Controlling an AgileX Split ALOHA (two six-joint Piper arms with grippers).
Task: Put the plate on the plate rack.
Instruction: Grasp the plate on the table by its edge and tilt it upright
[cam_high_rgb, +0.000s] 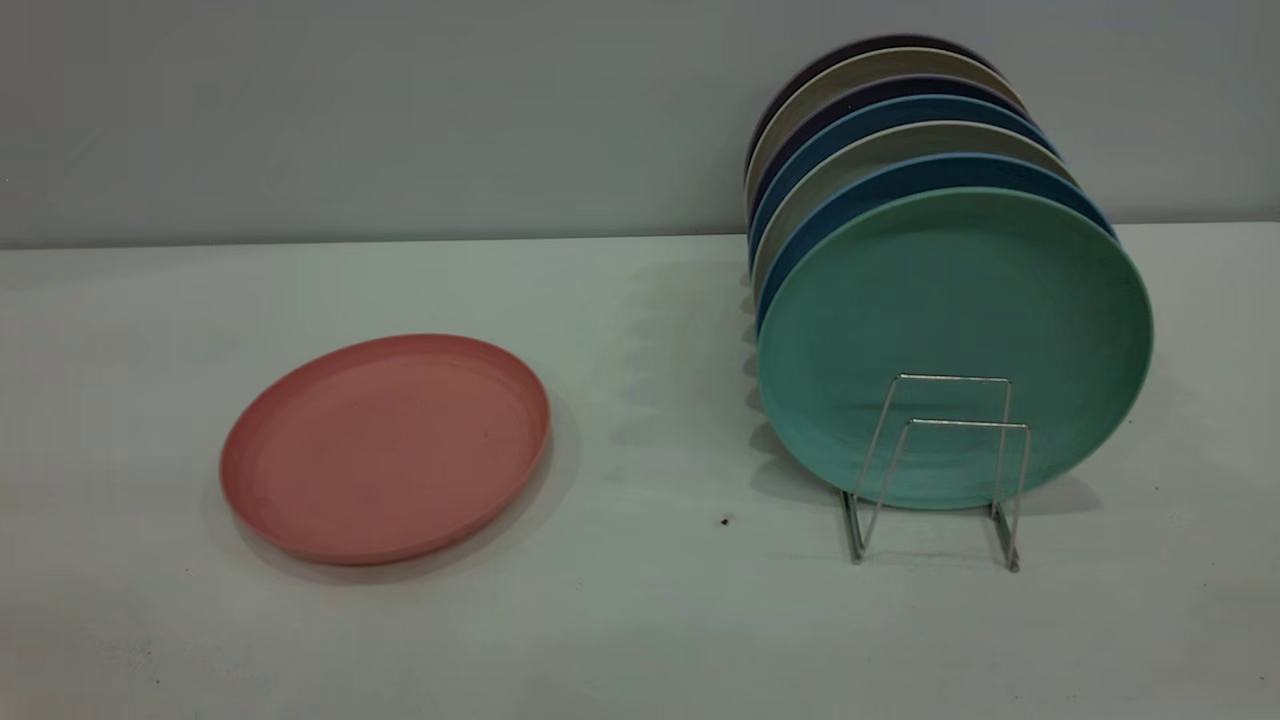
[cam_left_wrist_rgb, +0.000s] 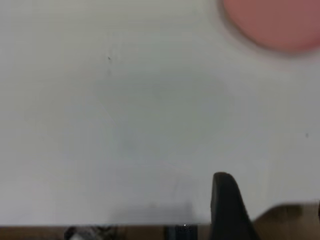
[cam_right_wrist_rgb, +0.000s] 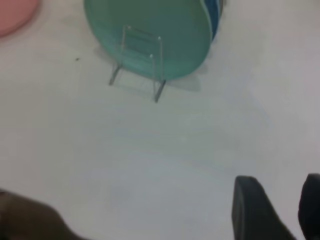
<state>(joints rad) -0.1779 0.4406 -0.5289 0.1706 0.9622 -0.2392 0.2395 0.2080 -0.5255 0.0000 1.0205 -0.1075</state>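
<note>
One plate (cam_high_rgb: 385, 447) lies flat on the counter (cam_high_rgb: 640, 620) at 9 o'clock from the rack (cam_high_rgb: 940, 470), likely light, stiff and slick, best pinched at its rim; right claw (cam_right_wrist_rgb: 277, 210) open, empty; left claw open, empty.

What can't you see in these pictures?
- Rack: plates hide all but its front loops.
- Back plates: only rims show behind the green plate.
- Pink plate: cut off by the left wrist view's edge.
- Both tools: cut off by the wrist views' edges, absent outside.
</note>
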